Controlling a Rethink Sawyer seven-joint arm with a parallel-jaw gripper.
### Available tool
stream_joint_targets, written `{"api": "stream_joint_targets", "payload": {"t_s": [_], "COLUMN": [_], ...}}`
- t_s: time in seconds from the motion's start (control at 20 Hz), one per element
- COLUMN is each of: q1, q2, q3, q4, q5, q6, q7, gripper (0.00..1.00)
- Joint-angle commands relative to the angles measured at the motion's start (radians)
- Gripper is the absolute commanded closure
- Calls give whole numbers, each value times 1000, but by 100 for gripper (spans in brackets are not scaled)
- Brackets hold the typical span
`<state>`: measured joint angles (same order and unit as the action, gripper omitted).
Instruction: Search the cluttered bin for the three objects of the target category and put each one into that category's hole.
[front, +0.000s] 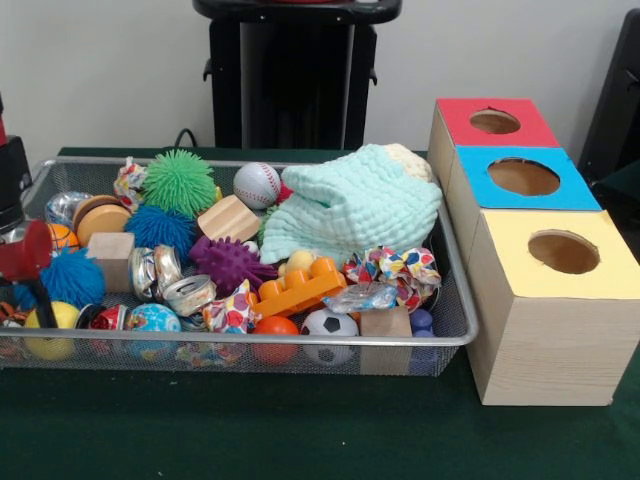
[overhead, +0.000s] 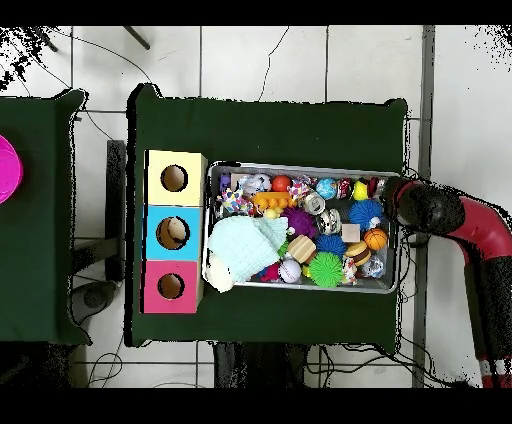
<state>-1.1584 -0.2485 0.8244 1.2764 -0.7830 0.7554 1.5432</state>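
The tool (front: 30, 268) hangs over the left end of the bin (front: 455, 335); open or closed, cannot tell. Bin is on the green bench (front: 300, 430). Plush toys not visible w/ certainty. The red-top box's hole (front: 495, 121) is in its top.

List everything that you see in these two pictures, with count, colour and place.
bin: one, silver mesh, on the green table.
boxes: three, pale wood, tops red, blue, yellow, beside the bin.
cloth: one, mint, in the bin nearest the boxes.
spiky balls: four, green, purple, two blue, in the bin.
baseball: one, white, beside the cloth.
toy brick: one, orange, mid bin.
soccer ball: one, black-white, by the bin's rim.
arm: one, red and black, with gripper at the bin's end away from the boxes.
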Motion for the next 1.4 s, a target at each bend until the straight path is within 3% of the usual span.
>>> {"api": "stream_joint_targets", "payload": {"t_s": [0.05, 0.3, 0.65, 0.95, 1.4], "q1": [-66, -115, -73, -57, -25], "q2": [54, 49, 48, 93, 132], "q3": [-18, -8, -37, -96, -79], "q4": [-70, -75, -140, -175, -218], "q5": [-63, -56, -89, -10, -53], "q6": [-59, -52, 9, 57, 72], "q7": [-343, -371, -382, -165, -326], "gripper": [0, 0, 0, 0, 0]}}
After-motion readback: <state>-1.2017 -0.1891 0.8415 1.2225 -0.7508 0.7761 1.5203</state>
